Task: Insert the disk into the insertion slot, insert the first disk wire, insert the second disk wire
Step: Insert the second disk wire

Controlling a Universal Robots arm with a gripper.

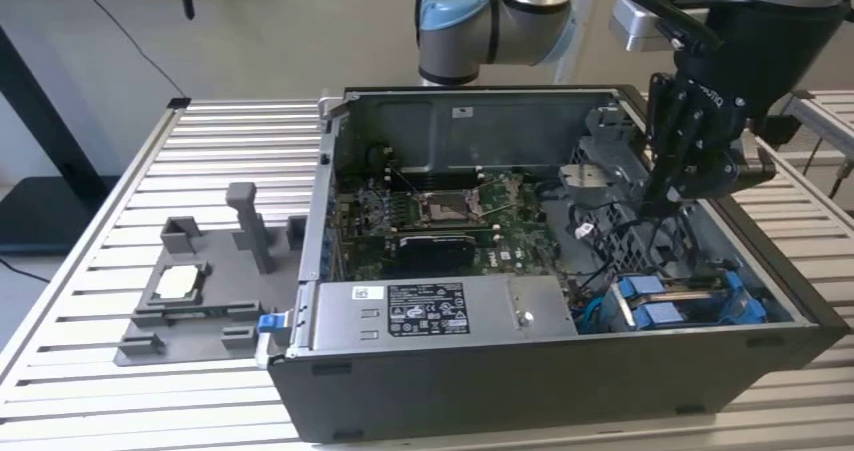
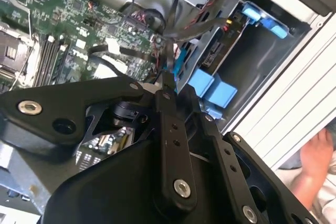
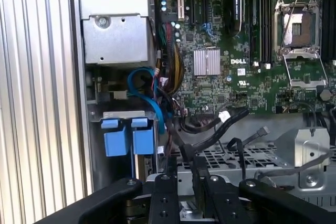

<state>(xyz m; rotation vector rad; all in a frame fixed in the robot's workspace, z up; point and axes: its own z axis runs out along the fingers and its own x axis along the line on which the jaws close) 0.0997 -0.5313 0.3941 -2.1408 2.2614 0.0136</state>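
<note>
Black gripper [image 2: 167, 83] pinches a dark disk wire [image 3: 182, 146], near the seated blue-tabbed disk [image 3: 128, 140]

We count 1 robot arm [image 1: 461, 21] w/ 1 gripper [image 1: 658, 207]. 1 open PC case [image 1: 534, 396], 1 slatted table [image 1: 80, 371]. Inside the case we get 1 motherboard [image 3: 247, 87], 1 CPU socket [image 3: 296, 27], 1 small silver heatsink [image 3: 206, 61] and 1 silver PSU box [image 1: 400, 311]. 1 disk [image 1: 694, 291], w/ 2 blue tabs [image 3: 115, 140]. Outside the case: 1 grey fixture plate [image 1: 200, 316], 1 chip [image 1: 180, 283] on it, 1 tall post [image 1: 247, 221]. 1 person's hand [image 2: 315, 156]. Black cables [image 3: 210, 124]: several, too tangled for us to give an exact no.
</note>
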